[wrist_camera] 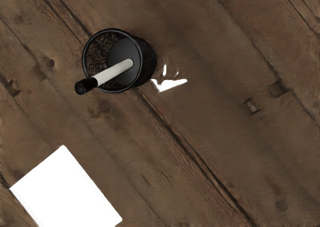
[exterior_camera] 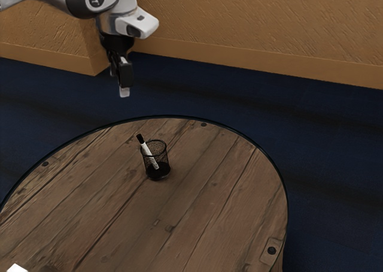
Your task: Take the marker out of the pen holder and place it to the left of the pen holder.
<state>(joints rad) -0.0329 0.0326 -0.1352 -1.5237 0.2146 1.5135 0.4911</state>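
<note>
Claw (exterior_camera: 124,92) up high, above the table (exterior_camera: 227,194) and well apart from the target; whether it's spread wide or closed up, I can't tell from this angle. And there's the marker (wrist_camera: 114,72), tilted inside the mesh pen holder (exterior_camera: 158,164), its black cap (exterior_camera: 140,138) poking out past the rim toward the exterior view's left! It should be a light, stiff stick, tough enough for a firm squeeze, though that smooth round barrel may roll or slip in a poor pinch. I'd go for the exposed stretch just by the cap, lined up with the lean, then draw it out along its own slant. Drag it sideways and that light-looking holder could tip or come along too!
</note>
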